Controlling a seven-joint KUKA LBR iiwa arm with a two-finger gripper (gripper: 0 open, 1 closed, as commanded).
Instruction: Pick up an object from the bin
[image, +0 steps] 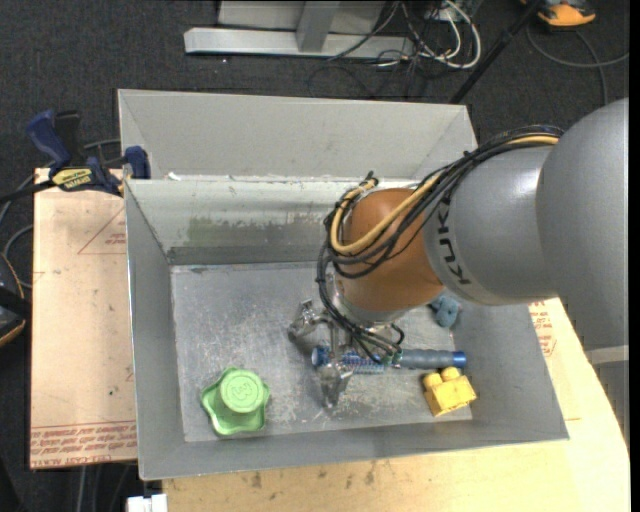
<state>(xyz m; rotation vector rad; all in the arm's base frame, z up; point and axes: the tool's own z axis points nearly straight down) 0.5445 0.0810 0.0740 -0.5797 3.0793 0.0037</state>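
Your claw is low in the middle of the bin, close to the floor. Its two fingers are spread apart, one toward the back wall and one toward the front. The near end of a long blue stick lies between them. The rest of the stick points off to the right, flat on the floor. I don't think the fingers are pinching it yet, but the arm hides part of that spot, so I can't be sure.

To do this step well, go gently. Get the fingers down beside the stick, one on each side, and then close them slowly. The stick is thin and lies flat, so it may roll or slip out if you squeeze too high. Grabbing it so near its end means the long part may droop when you lift, so lift straight up and not too quickly.

Watch the yellow block — it sits just beside the far end of the stick and may get bumped. The small blue piece by the arm and the green flower-shaped lid at the front left are well out of your way.
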